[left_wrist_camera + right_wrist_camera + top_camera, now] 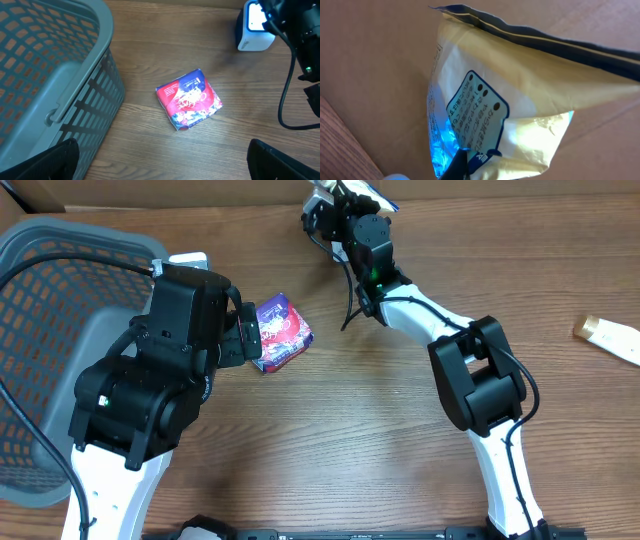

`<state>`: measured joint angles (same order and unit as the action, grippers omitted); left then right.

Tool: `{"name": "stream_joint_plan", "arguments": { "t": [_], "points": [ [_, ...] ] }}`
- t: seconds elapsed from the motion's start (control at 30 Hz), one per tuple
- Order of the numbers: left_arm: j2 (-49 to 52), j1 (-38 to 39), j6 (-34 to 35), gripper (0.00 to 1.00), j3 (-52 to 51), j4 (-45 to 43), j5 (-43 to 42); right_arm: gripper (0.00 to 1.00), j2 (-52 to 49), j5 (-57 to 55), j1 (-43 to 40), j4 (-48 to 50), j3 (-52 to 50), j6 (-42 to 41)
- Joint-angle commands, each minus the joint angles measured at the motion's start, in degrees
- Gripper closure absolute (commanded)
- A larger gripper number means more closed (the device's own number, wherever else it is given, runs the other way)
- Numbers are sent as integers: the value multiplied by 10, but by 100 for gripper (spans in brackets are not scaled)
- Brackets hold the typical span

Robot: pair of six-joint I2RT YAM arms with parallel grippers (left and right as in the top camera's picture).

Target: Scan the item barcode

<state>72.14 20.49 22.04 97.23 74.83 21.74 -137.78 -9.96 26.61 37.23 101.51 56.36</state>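
A wooden worktop [330,440] seen from above. At 12 o'clock, the right tool [456,167] is closed narrow on a cream pouch [520,100] with a blue-edged label of Japanese print. Blue light glows on the pouch's lower corner. A white scanner [255,25] sits just beside that arm. The left tool [160,152] hangs wide open and holds nothing, above a red and purple packet [189,99] lying left of centre. A grey basket [75,75] fills 9 o'clock.
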Motion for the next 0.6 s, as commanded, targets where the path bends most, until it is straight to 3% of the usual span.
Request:
{"name": "stream_joint_plan", "arguments": {
  "t": [0.0, 0.33, 0.57],
  "points": [
    [-2, -3, -8, 0, 11, 0, 11, 96, -11, 10, -3, -23, 25, 11],
    [-2, -3, -9, 1, 11, 0, 11, 96, -19, 10, 24, -154, 24, 4],
    [-2, -3, -9, 0, 11, 0, 11, 96, -19, 14, 47, -189, 24, -58]
  ]
}}
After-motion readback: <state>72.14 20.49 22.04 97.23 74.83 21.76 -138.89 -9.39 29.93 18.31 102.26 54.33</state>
